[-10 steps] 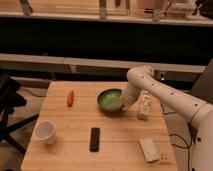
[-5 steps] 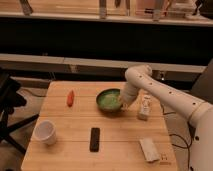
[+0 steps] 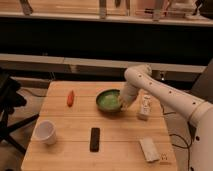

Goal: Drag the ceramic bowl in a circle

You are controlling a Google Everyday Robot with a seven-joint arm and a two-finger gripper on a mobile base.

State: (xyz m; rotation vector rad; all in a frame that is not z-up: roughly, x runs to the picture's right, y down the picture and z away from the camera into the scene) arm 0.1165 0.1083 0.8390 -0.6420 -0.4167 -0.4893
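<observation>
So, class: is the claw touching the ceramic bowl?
Cannot tell. In the camera view the claw sits at the right rim of the ceramic bowl and overlaps it, but neither a contact nor a gap shows plainly.

The bowl [image 3: 109,100], round, shallow and glossy dark green outside with a paler speckled green inside, sits upright on the wooden table [image 3: 75,130], its right rim touching the claw [image 3: 123,103], which reaches down at that edge, the rest of it spreading out to the claw's left.
</observation>
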